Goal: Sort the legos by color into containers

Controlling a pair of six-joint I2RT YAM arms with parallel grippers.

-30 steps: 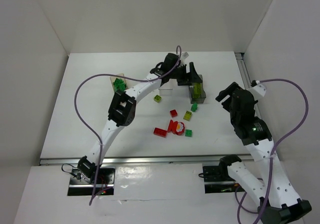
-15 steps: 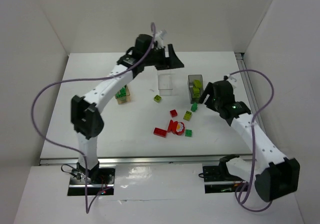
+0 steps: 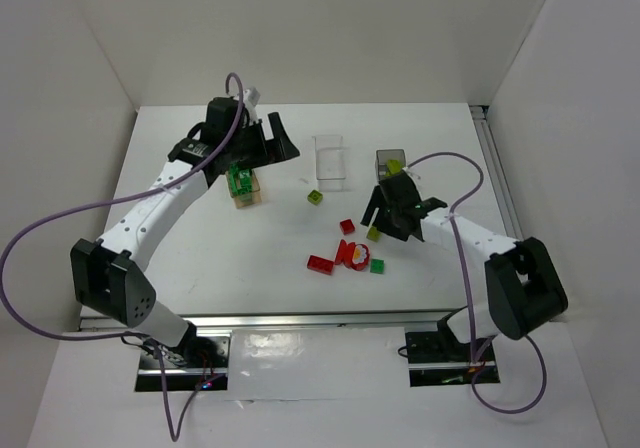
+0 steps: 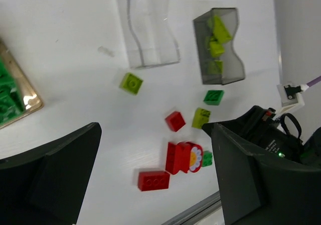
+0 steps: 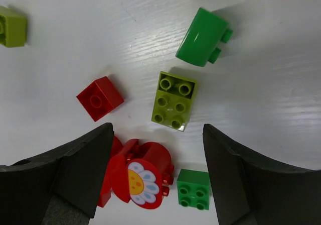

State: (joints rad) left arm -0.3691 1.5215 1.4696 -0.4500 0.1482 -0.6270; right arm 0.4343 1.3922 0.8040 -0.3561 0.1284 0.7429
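My left gripper (image 3: 280,143) hangs open and empty, high over the table beside the orange-tan bin (image 3: 243,190), which holds dark green legos (image 3: 238,176). The clear bin (image 3: 330,160) looks empty. Yellow-green bricks (image 4: 215,39) lie in the smoky grey bin (image 3: 392,163). My right gripper (image 5: 156,134) is open low over the loose pile. Between its fingers lie a yellow-green brick (image 5: 174,100), a round red flower piece (image 5: 143,177) and a small green brick (image 5: 193,189). A red cube (image 5: 100,98) and a curved green brick (image 5: 202,36) sit close by.
A long red brick (image 3: 320,264) lies left of the flower piece. A lone yellow-green brick (image 3: 315,197) sits below the clear bin. White walls close in the table (image 3: 180,258) at the back and sides, and a metal rail (image 3: 300,318) runs along the near edge.
My left arm has swung from over the grey bin leftward to beside the orange-tan bin. My right arm has come in from the right and dropped over the loose bricks.
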